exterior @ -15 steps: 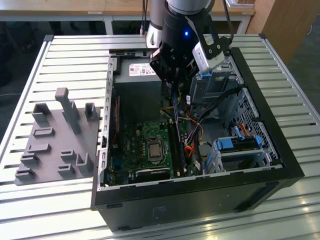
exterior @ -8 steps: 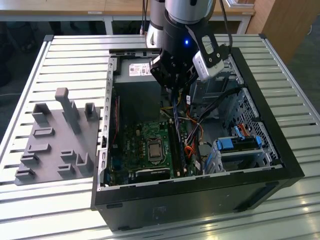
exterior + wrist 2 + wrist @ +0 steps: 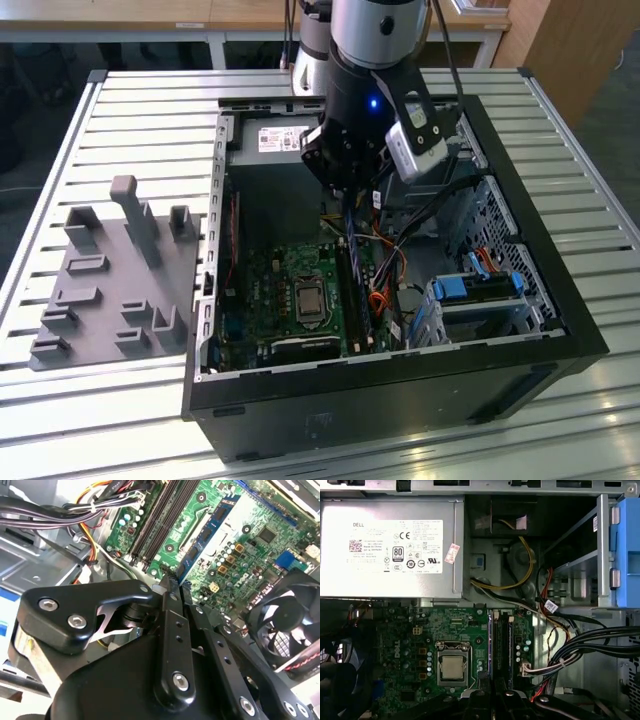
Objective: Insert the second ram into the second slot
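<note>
My gripper [image 3: 350,205] hangs inside the open computer case [image 3: 520,330], over the green motherboard [image 3: 270,290]. Its fingers [image 3: 169,592] are shut on the second ram [image 3: 207,532], a thin blue board with dark chips that sticks out past the fingertips. In the first wrist view the ram [image 3: 490,645] is seen edge-on as a thin blue line. It runs parallel to the dark memory slots [image 3: 504,645], just on their processor side. In the exterior view the ram [image 3: 353,255] hangs above the slots [image 3: 362,300]. Which slot is the second slot I cannot tell.
The silver power supply [image 3: 390,545] sits at the case's far end. The processor socket [image 3: 454,667] and a black fan [image 3: 285,625] lie near the slots. Cable bundles [image 3: 580,645] and blue drive brackets [image 3: 470,290] fill the other side. A grey fixture [image 3: 120,270] lies at the exterior view's left.
</note>
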Tool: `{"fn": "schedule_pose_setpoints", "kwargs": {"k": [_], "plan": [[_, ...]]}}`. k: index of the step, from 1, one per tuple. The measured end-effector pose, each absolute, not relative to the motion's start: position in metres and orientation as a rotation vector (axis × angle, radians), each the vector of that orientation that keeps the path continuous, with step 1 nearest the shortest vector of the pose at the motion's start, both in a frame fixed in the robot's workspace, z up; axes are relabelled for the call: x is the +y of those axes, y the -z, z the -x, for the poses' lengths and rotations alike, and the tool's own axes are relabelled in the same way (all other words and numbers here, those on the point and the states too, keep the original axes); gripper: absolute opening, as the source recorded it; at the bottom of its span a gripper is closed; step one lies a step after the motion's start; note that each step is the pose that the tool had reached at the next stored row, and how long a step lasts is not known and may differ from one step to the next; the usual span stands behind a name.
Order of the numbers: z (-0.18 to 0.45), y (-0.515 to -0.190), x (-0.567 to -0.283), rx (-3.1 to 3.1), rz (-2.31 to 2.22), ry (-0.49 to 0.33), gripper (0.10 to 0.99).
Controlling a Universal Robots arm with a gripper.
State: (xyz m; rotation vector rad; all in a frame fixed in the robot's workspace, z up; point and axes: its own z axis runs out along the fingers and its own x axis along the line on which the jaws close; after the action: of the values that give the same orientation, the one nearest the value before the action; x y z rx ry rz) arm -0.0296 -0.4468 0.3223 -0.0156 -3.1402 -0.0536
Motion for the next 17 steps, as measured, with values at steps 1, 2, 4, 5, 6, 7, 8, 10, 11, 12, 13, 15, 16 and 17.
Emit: {"fn": "schedule_pose_setpoints", "kwargs": {"k": [1,2,4,5,6,7,8,10,11,12,13,15,16,17], "plan": [[0.029,-0.321,-0.447,-3.140,0.015,0.054,0.137],[0.029,-0.319,-0.447,-3.140,0.015,0.054,0.137],[0.028,-0.315,-0.447,-3.140,0.015,0.054,0.137],[0.028,-0.313,-0.447,-3.140,0.015,0.054,0.137],[0.027,-0.312,-0.447,-3.140,0.015,0.054,0.137],[0.027,-0.310,-0.447,-3.140,0.015,0.054,0.137],[0.027,-0.310,-0.447,-3.140,0.016,0.053,0.137],[0.027,-0.310,-0.447,-3.140,0.016,0.052,0.137],[0.027,-0.310,-0.447,-3.140,0.016,0.052,0.137],[0.027,-0.310,-0.447,-3.140,0.015,0.052,0.137],[0.027,-0.310,-0.447,-3.140,0.015,0.052,0.137],[0.027,-0.310,-0.448,-3.140,0.008,0.052,0.137],[0.027,-0.309,-0.448,-3.140,0.003,0.052,0.137],[0.027,-0.307,-0.449,-3.140,-0.002,0.052,0.137]]}}
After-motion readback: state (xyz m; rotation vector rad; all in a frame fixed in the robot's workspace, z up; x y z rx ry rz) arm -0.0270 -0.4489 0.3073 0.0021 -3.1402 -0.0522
